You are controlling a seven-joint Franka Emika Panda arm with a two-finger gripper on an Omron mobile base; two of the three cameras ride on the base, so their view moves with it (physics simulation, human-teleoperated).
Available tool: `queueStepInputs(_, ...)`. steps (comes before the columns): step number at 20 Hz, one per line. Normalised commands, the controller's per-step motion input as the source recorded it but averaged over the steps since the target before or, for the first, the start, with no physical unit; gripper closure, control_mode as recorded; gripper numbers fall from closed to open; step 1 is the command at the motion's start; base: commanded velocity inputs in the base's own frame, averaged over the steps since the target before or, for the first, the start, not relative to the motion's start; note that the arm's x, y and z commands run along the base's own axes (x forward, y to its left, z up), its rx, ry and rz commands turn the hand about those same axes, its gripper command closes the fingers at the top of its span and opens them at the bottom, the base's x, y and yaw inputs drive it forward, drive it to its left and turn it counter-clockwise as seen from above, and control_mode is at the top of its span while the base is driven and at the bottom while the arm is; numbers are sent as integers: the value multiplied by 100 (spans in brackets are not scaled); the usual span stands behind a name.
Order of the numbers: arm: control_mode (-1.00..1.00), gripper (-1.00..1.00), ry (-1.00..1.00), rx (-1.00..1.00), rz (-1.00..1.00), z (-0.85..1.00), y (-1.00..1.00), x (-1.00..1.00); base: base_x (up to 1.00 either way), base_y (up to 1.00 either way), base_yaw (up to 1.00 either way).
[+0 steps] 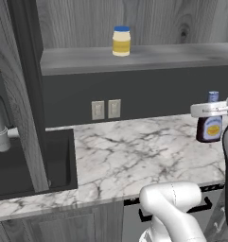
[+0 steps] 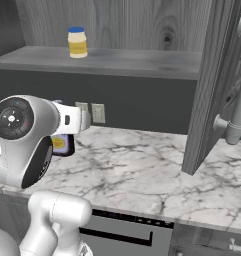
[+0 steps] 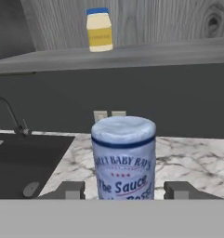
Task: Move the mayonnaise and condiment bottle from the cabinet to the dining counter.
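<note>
My gripper point(image 1: 211, 109) reaches in level from the right and is shut on the neck of the condiment bottle point(image 1: 209, 126), a dark bottle with a yellow label and blue cap. The bottle hangs upright over the right part of the marble worktop point(image 1: 134, 151). In the hand view the condiment bottle point(image 3: 124, 158) stands between the two fingertips of my gripper point(image 3: 125, 190). In the right base view my arm partly hides the condiment bottle point(image 2: 63, 145). The mayonnaise point(image 1: 121, 41) point(image 2: 77, 42) point(image 3: 99, 30), a pale yellow jar with a blue lid, stands upright on the cabinet shelf point(image 1: 158, 56). The dining counter is out of view.
An open grey cabinet door point(image 1: 21, 94) point(image 2: 212, 85) hangs down to the left of the shelf. A black sink point(image 1: 30, 160) point(image 3: 25, 162) lies in the worktop's left end. Two wall outlets point(image 1: 106, 109) sit on the dark backsplash below the shelf.
</note>
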Motion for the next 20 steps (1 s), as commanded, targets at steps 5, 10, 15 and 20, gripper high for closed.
queueStepInputs(5, -100, 100, 0, 0, 0, 0, 0, 0, 0, 0, 0)
queueStepInputs(10, -100, 100, 0, 0, 0, 0, 0, 0, 0, 0, 0)
queueStepInputs(15, -100, 100, 0, 0, 0, 0, 0, 0, 0, 0, 0)
queueStepInputs(20, -100, 100, 0, 0, 0, 0, 0, 0, 0, 0, 0)
